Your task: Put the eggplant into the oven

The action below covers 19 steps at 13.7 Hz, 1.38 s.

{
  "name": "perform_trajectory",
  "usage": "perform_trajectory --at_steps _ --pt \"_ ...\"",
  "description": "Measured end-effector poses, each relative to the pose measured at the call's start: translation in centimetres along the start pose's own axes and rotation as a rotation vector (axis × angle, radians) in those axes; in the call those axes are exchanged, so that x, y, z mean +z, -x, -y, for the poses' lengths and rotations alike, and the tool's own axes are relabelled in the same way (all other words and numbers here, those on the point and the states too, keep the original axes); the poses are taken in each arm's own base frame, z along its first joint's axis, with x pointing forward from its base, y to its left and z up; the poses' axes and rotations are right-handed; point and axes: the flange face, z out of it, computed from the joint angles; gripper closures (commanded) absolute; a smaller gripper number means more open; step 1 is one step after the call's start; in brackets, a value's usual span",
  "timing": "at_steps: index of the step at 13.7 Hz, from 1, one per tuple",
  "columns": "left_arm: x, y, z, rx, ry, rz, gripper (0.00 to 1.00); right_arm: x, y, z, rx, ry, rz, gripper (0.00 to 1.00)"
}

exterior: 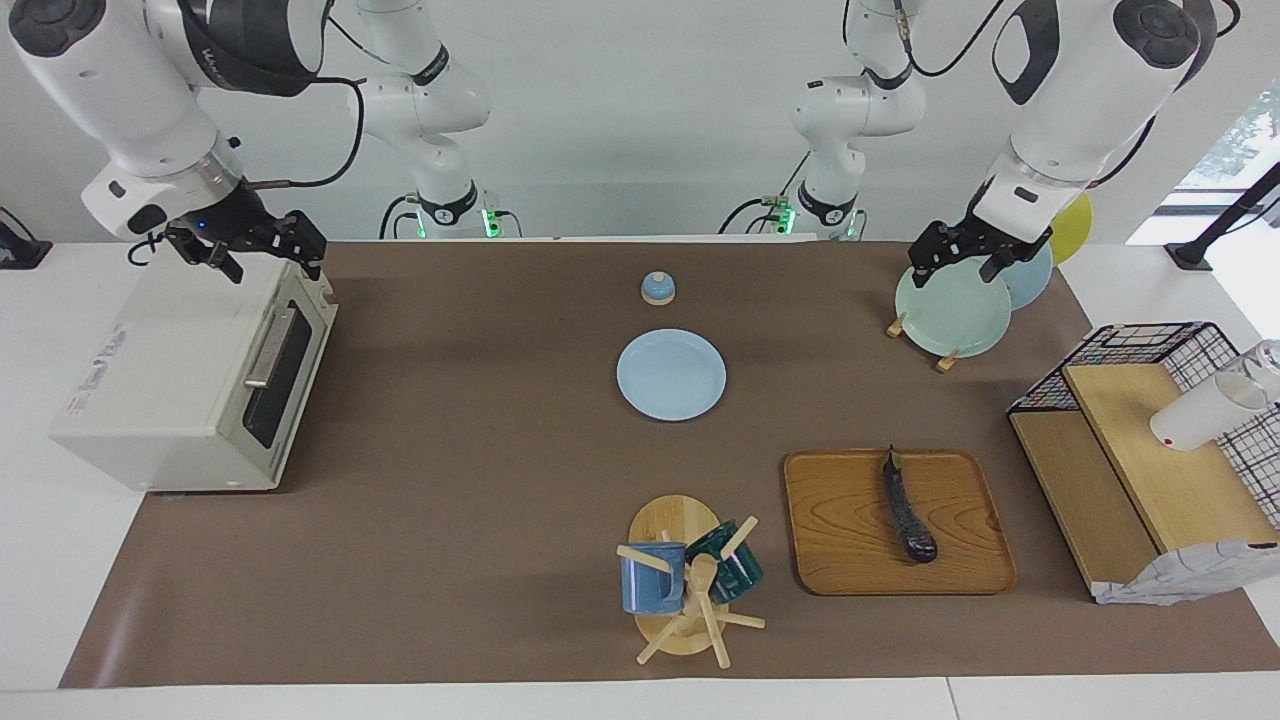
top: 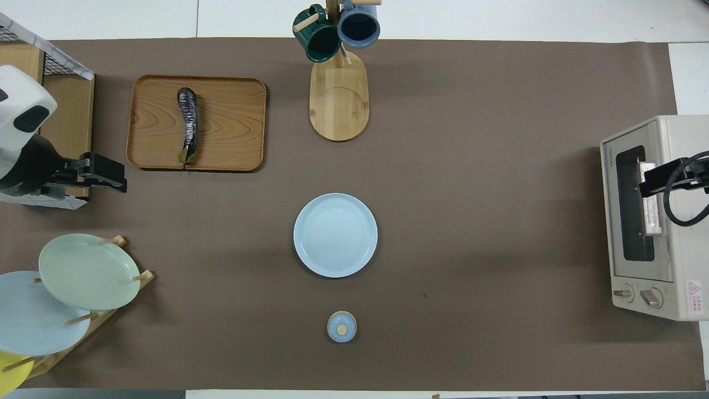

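The dark purple eggplant lies on a wooden tray toward the left arm's end of the table, its stem tip pointing toward the robots. The cream-white oven stands at the right arm's end with its dark glass door closed. My right gripper is open and empty, up in the air over the oven's top front edge near the handle. My left gripper is open and empty, raised over the bare table between the tray and the plate rack.
A light blue plate lies mid-table, with a small blue knobbed lid nearer the robots. A mug tree stands beside the tray. A plate rack and a wire shelf are at the left arm's end.
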Motion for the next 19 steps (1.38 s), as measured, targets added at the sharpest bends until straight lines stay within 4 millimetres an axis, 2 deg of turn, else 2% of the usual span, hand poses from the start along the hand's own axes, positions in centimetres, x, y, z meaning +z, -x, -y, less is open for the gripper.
perform_trajectory --at_steps 5,11,13,15,16,17,19 --pt "-0.2 -0.1 0.0 0.001 0.001 -0.009 0.00 0.0 0.0 0.0 0.000 0.000 0.000 0.00" --pt "-1.0 -1.3 -0.2 -0.003 0.018 -0.115 0.00 0.0 0.0 -0.1 0.001 0.000 0.000 0.00" --pt "-0.5 -1.9 -0.2 -0.007 0.021 -0.123 0.00 0.0 0.0 0.3 -0.006 -0.001 0.000 0.00" --pt "1.3 -3.4 -0.2 -0.009 0.022 -0.103 0.00 0.0 -0.3 2.2 -0.040 0.002 0.000 0.04" --pt "2.6 -4.6 -0.2 -0.010 0.024 -0.089 0.00 0.0 -0.4 3.3 -0.060 0.005 -0.001 0.54" --pt "3.8 -6.1 -0.3 -0.011 0.027 -0.076 0.00 0.2 -0.6 3.9 -0.072 0.008 -0.012 0.98" --pt "6.4 -9.5 -0.3 -0.015 0.034 -0.056 0.00 1.1 -1.1 3.9 -0.091 0.010 -0.045 1.00"
